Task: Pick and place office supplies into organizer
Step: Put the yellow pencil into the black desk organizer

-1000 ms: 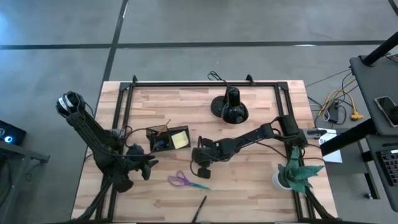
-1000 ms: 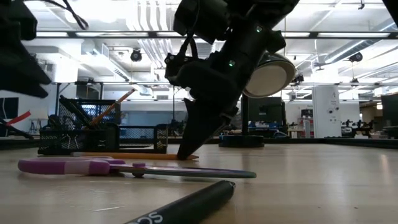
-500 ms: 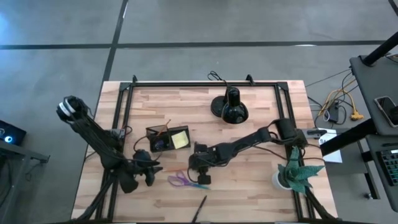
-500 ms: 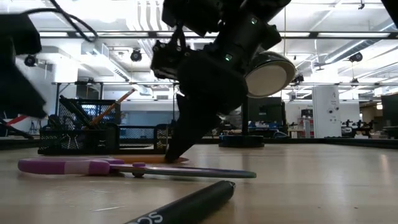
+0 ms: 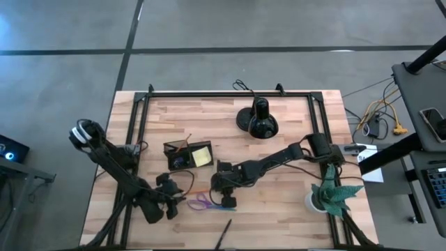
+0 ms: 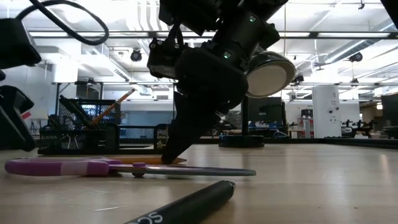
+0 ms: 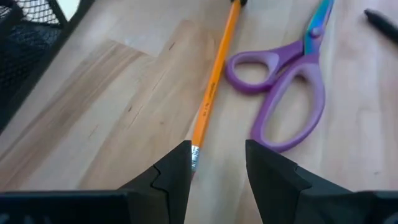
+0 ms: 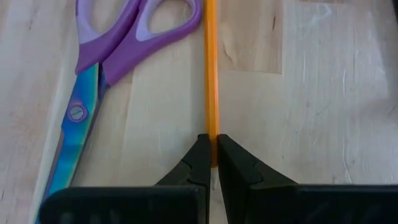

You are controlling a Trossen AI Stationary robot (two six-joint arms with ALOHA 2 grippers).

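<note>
We're mid-pick on the pencil [image 8: 211,81]: right gripper [image 8: 212,163] is down at the bench [image 5: 293,132] w/ fingers pressed together on the pencil's one end, beside the scissors [image 7: 283,93], mid-bench toward the front edge. Left gripper [image 7: 217,165] sits at the pencil's other end, fingers apart, straddling the tip w/o clamping. Organizer [image 5: 188,155] stands just behind, left of center. Next, we judge: lift the pencil clear of the scissors, tilt it upright, drop into a compartment. A pen [image 5: 224,234] lies at the front edge.
</note>
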